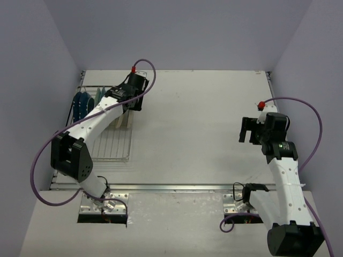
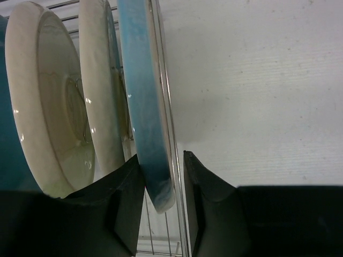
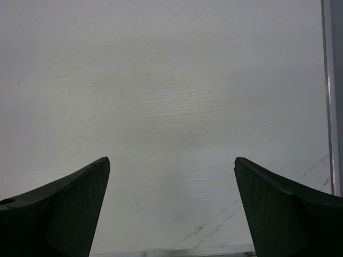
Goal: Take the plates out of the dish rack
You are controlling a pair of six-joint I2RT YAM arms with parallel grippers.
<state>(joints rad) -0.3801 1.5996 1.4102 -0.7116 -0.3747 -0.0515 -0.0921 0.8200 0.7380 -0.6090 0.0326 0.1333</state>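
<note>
left gripper [image 2: 162, 158]: I see its two black fingers [image 2: 127, 203] either side of the lower rim of the light blue plate [image 2: 140, 101]. The gap is narrow. The left finger looks to be against the rim, with a sliver of space on the right. Can't tell if it's actually clamped.
light blue plate: on edge in the dish rack [image 1: 115, 145], the outermost of the row, right beside a thin rack wire [image 2: 165, 96].
neighbouring plates: cream plate [image 2: 101, 101] just behind it, then second cream plate [image 2: 40, 107], then teal plate [image 2: 7, 160] at the frame edge. All stand upright, close together and parallel.
dish rack: far-left part of the table [image 1: 214, 118]. From overhead the plates sit at its far end and my left arm reaches over it.
right gripper [image 3: 171, 160]: jaws spread wide with nothing between them, only bare table below.
right arm: on the right side of the table, well apart from the rack.
</note>
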